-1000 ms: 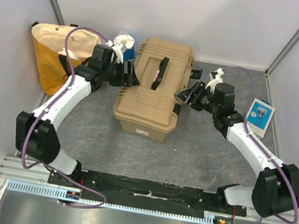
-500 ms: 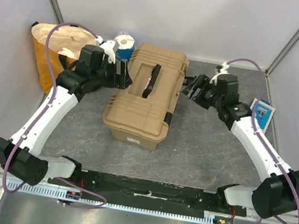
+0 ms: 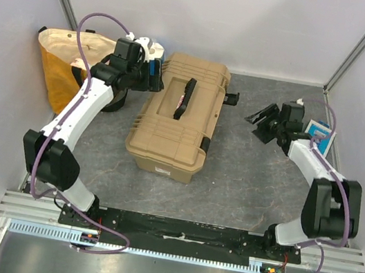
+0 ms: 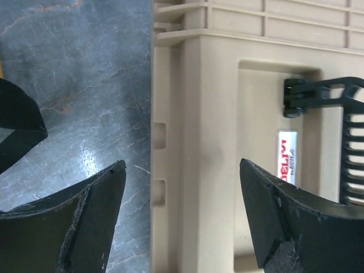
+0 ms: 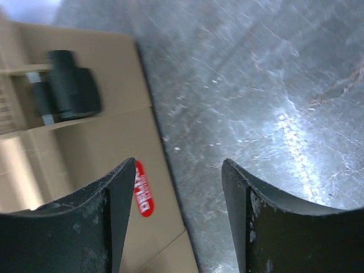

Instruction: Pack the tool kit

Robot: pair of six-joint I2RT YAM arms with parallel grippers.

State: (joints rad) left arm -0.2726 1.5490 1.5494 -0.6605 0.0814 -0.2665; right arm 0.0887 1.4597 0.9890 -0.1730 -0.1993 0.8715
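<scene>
Lid label: small white label [image 4: 287, 153] on the toolbox lid with red sideways lettering that starts "DELI"; the rest is too small to read.
Side sticker: red oval sticker [image 5: 142, 196] with white letters on the toolbox wall, too blurred to read.
Toolbox look: toolbox [image 3: 173, 131] is tan ribbed plastic, lid down, with a black handle [image 3: 185, 98] lying flat along the lid. A black latch [image 5: 68, 85] is on its right side.
Toolbox place: on the grey table [image 3: 246, 175], mid-field, skewed slightly. The yellow cloth bag [image 3: 53, 69] is to its far left and the blue-white packet [image 3: 320, 137] is at the right edge.
Left arm: reaches forward and bends in over the box's far-left corner.
Left gripper [image 3: 154, 76]: jaws spread wide and empty, one finger over the table and one over the lid.
Right arm: elbow folded near the right wall, wrist aimed left.
Right gripper [image 3: 263, 115]: jaws wide apart and empty, clear of the box.
</scene>
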